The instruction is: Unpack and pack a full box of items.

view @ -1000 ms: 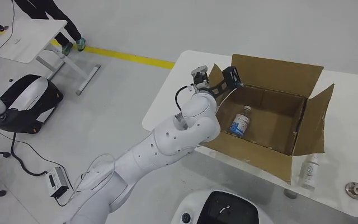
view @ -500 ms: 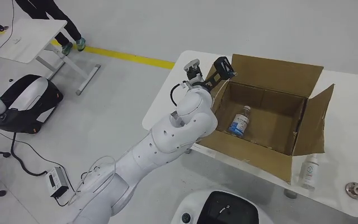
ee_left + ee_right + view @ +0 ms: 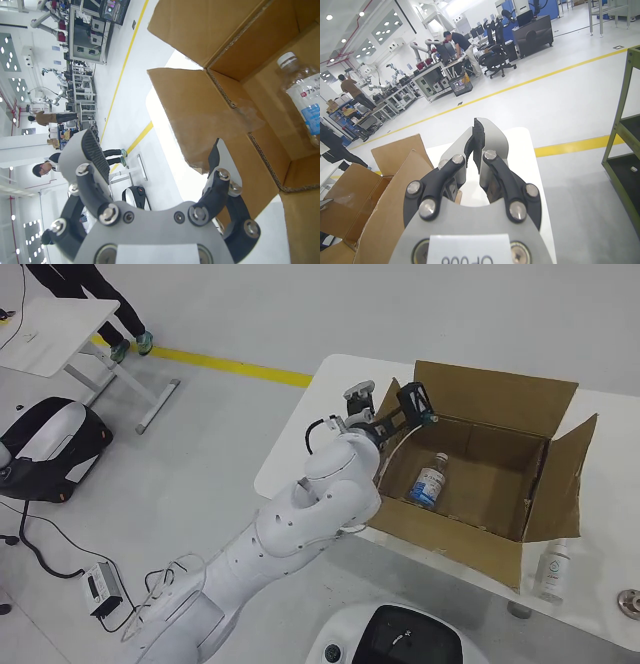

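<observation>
With the left jaws spread wide and empty by the box (image 3: 452,530) flap (image 3: 200,105) at 10 o'clock, the right jaws clenched on nothing, and the bottle (image 3: 430,480) lying inside toward 9 o'clock, a descent could snag that flap and drag the box across the desk (image 3: 610,524).

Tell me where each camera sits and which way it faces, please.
Top: above the arms, looking down at the table, box and bottle; the left arm shows.
Left wrist: behind the open left tool, facing over the box flaps to the room.
Right wrist: behind the shut right tool, facing the room.
Shared: all three show the box.
</observation>
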